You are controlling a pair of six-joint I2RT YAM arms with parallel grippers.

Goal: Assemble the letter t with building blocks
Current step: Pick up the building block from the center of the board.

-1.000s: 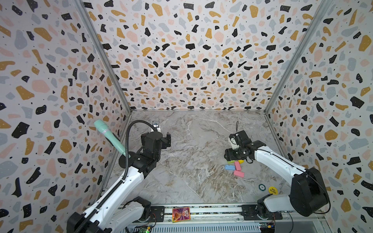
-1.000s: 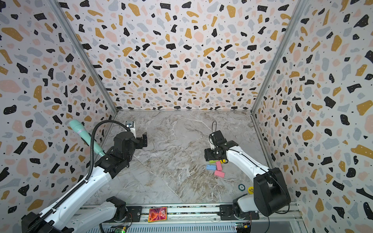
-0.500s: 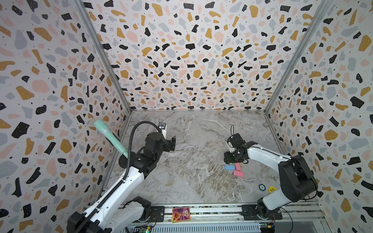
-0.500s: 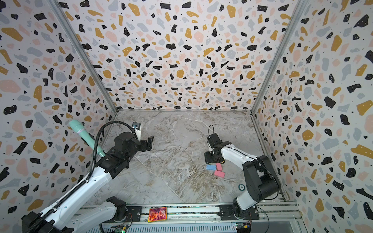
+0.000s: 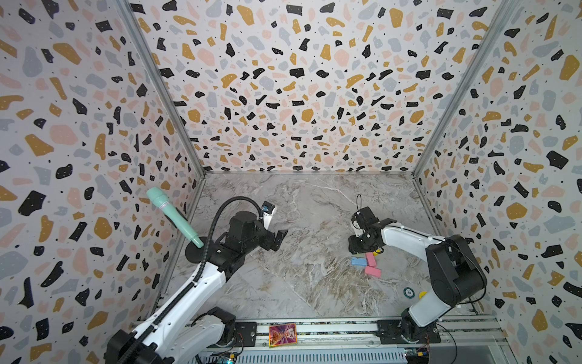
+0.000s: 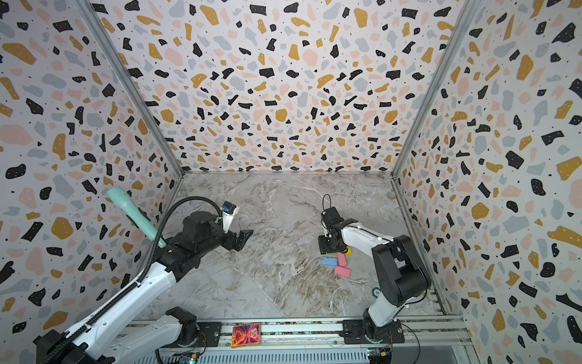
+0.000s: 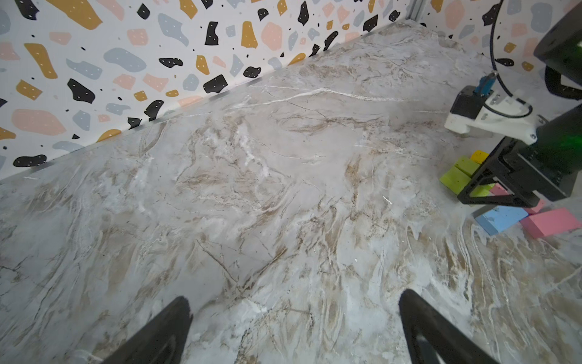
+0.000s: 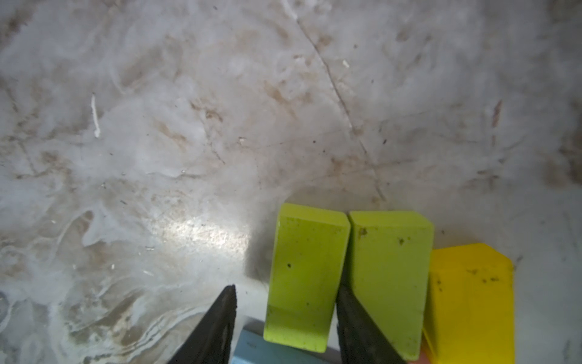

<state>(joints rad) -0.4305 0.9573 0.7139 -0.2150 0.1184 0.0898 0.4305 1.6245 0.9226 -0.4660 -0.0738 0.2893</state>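
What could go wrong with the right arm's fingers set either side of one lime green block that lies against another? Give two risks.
1. One of the right fingers sits in the seam between the straddled lime green block and the second lime green block; closing may shove that neighbour and the yellow block beside it.
2. The light blue block lies right by the fingers, so a lift could knock it.

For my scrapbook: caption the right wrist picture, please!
Right gripper straddles a lime green block; second green block and yellow block alongside.
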